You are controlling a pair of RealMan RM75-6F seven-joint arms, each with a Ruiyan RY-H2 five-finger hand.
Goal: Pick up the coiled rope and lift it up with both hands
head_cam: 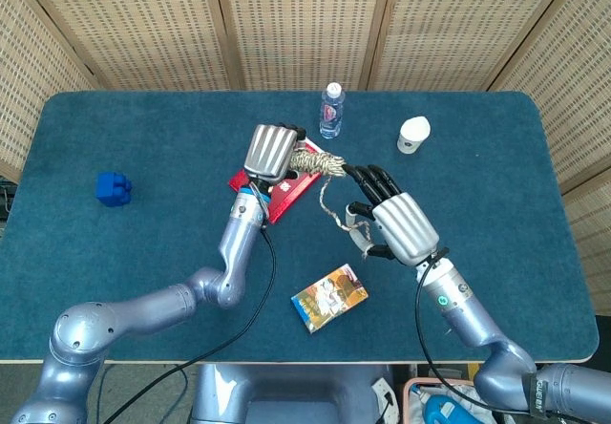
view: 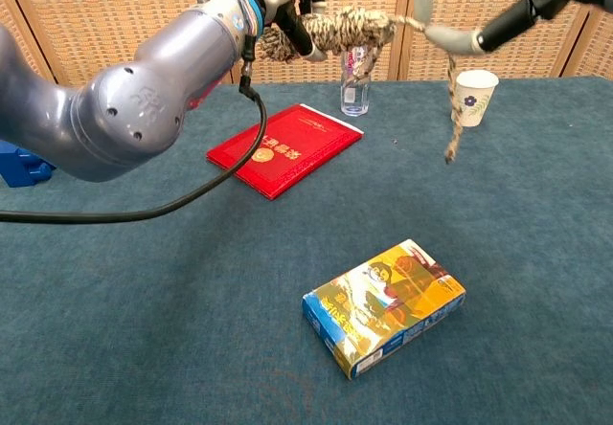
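One coiled rope (view: pixel 335 29), gripped aloft by left hand (head_cam: pixel 272 152); right hand (head_cam: pixel 396 223) pinches its loose end. Tabletop (head_cam: pixel 143 243): one red booklet (view: pixel 283 147), bottle (head_cam: pixel 330 109), cup (head_cam: pixel 412 134), box (view: pixel 385 305), blue block (head_cam: pixel 113 188).

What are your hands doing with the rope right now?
Left hand grips coiled rope, lifted. Right hand holds its loose tail. Nothing in the way.

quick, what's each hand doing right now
Left hand: grips the coiled tan rope bundle, lifted off the table.
Right hand: holds the rope's loose tail, its end dangling.
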